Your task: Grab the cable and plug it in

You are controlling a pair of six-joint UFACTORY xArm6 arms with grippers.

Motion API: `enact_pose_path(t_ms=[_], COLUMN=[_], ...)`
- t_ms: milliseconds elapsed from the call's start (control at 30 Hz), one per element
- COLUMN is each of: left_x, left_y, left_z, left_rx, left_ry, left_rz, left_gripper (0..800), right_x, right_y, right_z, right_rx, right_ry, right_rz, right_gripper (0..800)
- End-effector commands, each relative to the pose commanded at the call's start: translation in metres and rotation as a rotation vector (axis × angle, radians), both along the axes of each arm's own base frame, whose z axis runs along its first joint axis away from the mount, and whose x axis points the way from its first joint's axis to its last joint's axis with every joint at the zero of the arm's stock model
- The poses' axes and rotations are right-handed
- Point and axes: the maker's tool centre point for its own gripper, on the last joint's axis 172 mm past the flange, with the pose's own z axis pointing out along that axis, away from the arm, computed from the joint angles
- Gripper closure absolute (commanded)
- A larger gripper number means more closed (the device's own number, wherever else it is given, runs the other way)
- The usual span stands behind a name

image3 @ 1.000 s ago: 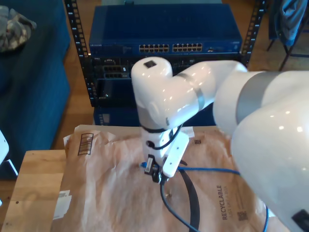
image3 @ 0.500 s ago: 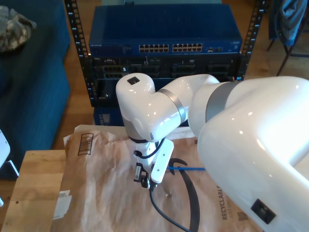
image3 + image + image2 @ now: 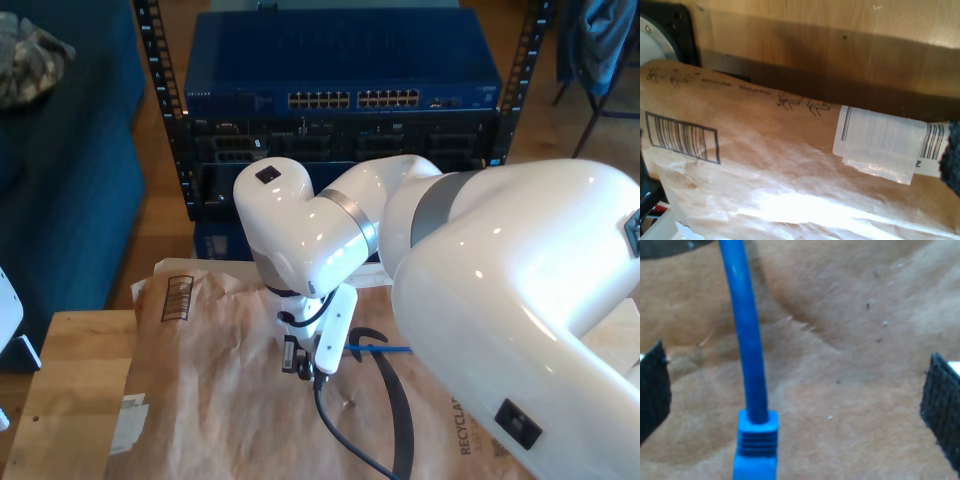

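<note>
The bright blue cable (image 3: 747, 340) lies on brown paper, its ribbed blue plug boot (image 3: 756, 440) between the two black pads (image 3: 652, 390) of my second gripper (image 3: 797, 395). The jaws stand wide apart, and neither pad touches the cable. In the exterior view my second gripper (image 3: 297, 362) points down at the paper under a big white arm, and a short stretch of cable (image 3: 385, 349) runs off toward that view's right. My first gripper (image 3: 797, 170) hangs open over a barcoded part of the paper, dark pads (image 3: 952, 155) at the edges.
A blue network switch (image 3: 350, 99) with rows of ports sits in the black rack (image 3: 160, 110) behind the table. Brown paper (image 3: 220, 410) covers the wooden table (image 3: 70, 400). A black curved arrow is printed on the paper. A white label (image 3: 880, 145) is stuck near the paper's edge.
The second arm has swung toward the exterior view's left and settled lower over the paper. The plug end seen beside the gripper a second ago is now covered by it.
</note>
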Motion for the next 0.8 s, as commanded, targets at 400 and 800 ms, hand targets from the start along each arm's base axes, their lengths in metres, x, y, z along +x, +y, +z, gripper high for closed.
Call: enact_pose_path(t_ms=[400,800], left_x=[0.000,0.000], left_y=[0.000,0.001], left_z=[0.000,-0.003], left_rx=[-0.001,0.000], left_ry=[0.000,-0.004], left_rz=[0.000,-0.002], left_gripper=[0,0], right_x=[0.014,0.021], right_y=[-0.003,-0.011], right_z=[-0.003,-0.003], right_rx=[-0.030,-0.066], right_ry=[-0.040,-0.066], right_rz=[0.041,0.075], right_gripper=[320,762])
